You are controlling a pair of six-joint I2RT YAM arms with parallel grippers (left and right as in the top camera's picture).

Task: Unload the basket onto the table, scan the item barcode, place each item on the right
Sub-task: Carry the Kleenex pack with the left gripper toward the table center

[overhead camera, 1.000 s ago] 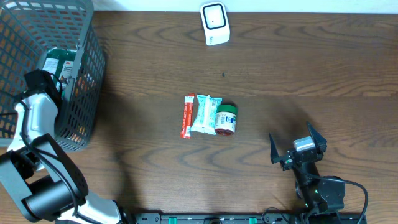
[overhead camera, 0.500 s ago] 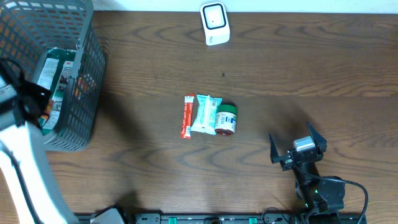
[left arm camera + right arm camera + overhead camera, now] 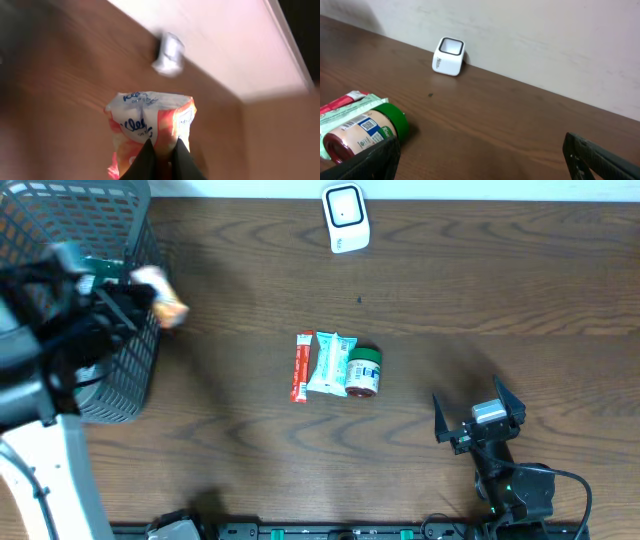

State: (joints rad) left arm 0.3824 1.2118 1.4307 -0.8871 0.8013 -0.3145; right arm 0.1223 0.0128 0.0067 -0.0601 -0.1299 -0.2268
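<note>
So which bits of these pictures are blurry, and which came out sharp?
Overhead: the left tool and the tissue packet it grips are smeared, likely motion blur, while the scanner is crisp. Left wrist: the packet is fairly sharp, but the table and scanner behind it are streaked. Right wrist: all sharp, the jar in soft, even light.
</note>
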